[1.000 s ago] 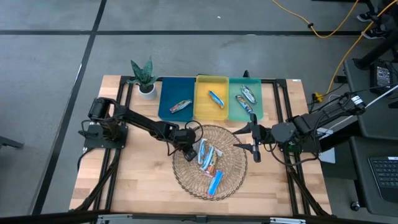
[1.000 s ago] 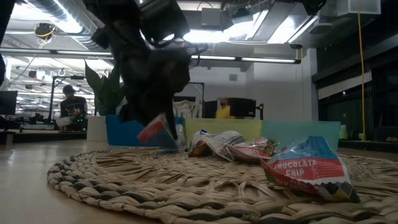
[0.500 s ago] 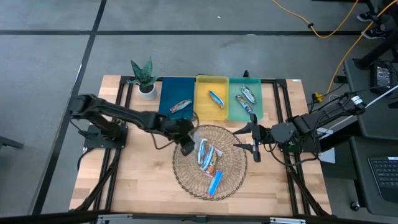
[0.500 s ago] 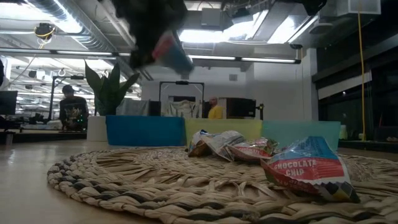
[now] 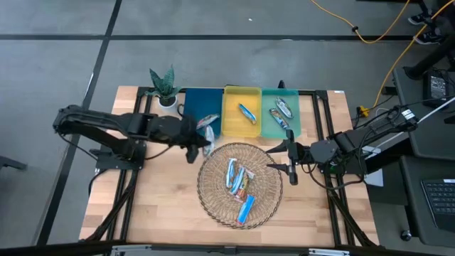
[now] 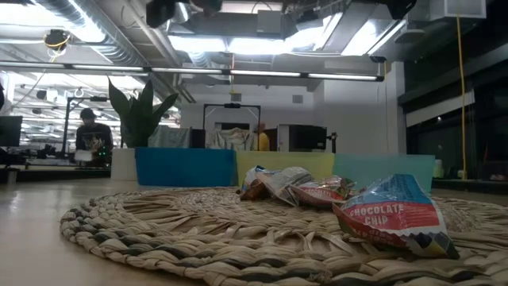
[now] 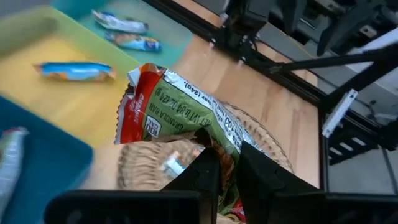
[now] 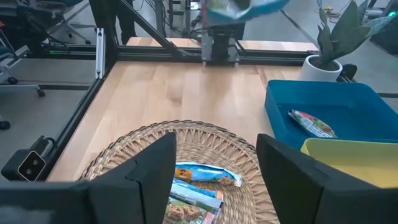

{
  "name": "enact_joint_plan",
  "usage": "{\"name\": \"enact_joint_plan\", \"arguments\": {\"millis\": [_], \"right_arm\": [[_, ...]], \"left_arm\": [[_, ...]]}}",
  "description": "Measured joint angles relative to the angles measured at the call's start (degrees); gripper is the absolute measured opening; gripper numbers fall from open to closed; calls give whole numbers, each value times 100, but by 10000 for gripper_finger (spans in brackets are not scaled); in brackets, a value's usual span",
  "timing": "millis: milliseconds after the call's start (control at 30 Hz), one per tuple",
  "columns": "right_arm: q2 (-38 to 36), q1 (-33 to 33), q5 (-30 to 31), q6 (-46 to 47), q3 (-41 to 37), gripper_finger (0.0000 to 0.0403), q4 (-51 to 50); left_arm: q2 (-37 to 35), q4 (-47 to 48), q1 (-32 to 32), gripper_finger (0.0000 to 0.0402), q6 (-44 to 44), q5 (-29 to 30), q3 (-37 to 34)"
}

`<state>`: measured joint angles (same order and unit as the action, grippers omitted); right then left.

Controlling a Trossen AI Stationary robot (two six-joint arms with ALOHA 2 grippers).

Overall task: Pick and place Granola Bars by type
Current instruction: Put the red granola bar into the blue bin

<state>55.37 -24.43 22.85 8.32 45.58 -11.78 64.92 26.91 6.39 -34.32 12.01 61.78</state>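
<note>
Granola bar [image 7: 180, 115] in a red and green wrapper is pinched in the left gripper [image 5: 200, 136], held in the air above the blue tray's [image 5: 192, 107] front edge, beside the basket [image 5: 213, 195]. The left arm reaches across from the table's left side. The right gripper [image 5: 291, 158] waits with its fingers apart at the basket's right rim

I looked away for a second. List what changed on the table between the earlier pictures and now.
The left gripper, shut on a granola bar, lifted it out of the wicker basket and carried it toward the blue tray. The right gripper stayed open beside the basket. The bars in the basket and trays stayed put.
</note>
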Motion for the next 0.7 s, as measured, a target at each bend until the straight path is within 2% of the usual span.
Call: {"name": "enact_joint_plan", "arguments": {"millis": [133, 400, 700], "right_arm": [[0, 3, 4, 2, 0, 224, 5], [0, 58, 14, -2, -2, 224, 48], [0, 284, 11, -149, -2, 224, 264]], "left_arm": [[-214, 171, -2, 33, 98, 224, 0], [-299, 215, -65, 33, 471, 220, 0], [-343, 284, -767, 33, 666, -478, 0]]}}
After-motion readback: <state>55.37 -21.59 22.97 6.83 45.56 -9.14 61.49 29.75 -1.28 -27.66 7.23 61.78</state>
